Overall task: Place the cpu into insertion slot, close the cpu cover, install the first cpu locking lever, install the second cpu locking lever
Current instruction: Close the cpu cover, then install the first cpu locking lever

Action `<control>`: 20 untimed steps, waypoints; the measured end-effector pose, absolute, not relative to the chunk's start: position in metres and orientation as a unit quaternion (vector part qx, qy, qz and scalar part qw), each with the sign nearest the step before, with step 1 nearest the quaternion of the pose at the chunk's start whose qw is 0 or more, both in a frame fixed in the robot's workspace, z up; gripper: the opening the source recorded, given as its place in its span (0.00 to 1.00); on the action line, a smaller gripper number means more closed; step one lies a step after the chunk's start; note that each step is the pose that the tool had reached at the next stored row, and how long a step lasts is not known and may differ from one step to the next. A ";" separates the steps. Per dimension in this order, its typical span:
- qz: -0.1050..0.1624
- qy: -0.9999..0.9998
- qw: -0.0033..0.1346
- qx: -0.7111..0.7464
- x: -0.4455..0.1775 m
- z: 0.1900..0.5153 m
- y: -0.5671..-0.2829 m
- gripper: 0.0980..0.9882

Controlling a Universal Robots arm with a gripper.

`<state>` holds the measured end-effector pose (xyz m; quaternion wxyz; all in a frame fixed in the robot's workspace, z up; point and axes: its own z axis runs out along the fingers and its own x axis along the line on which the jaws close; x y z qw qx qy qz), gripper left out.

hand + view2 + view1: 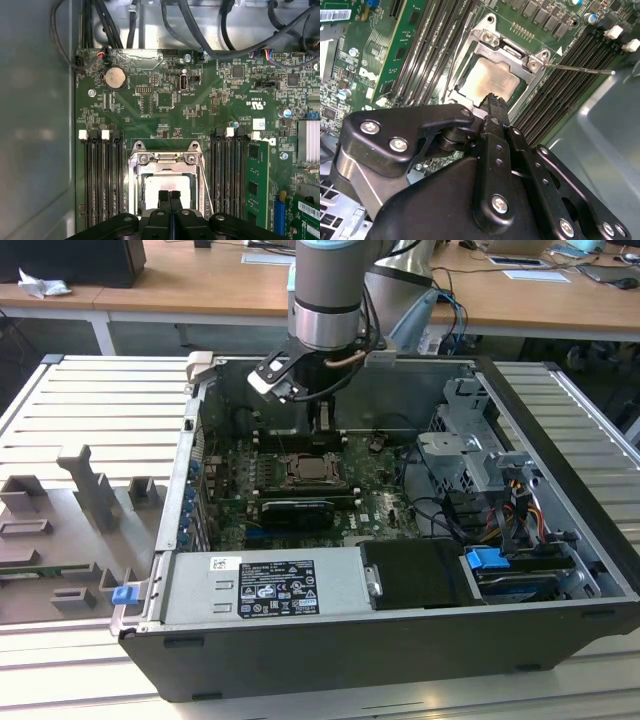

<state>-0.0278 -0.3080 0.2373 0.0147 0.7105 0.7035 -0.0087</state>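
The gripper point(169, 194) has its jaws pressed together, empty. Directly beneath the tips the cpu point(152, 187) lies in the slot point(134, 175), with the cover point(165, 169) flat around it.

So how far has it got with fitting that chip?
Looks done: the cpu lies in the insertion slot, with the cpu cover seemingly down around it. In hand: the pincer, shut and empty, hovers over it. Left: a thin locking lever appears to stick out loose beside the slot.
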 end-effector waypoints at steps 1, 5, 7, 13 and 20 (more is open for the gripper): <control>-0.009 0.703 0.015 0.711 -0.028 0.237 -0.308 0.01; -0.009 0.703 0.015 0.711 -0.031 0.236 -0.308 0.01; -0.009 0.703 0.015 0.710 -0.033 0.237 -0.308 0.01; -0.009 0.704 0.015 0.710 -0.033 0.275 -0.308 0.01; -0.008 0.764 0.016 0.645 -0.033 0.277 -0.308 0.01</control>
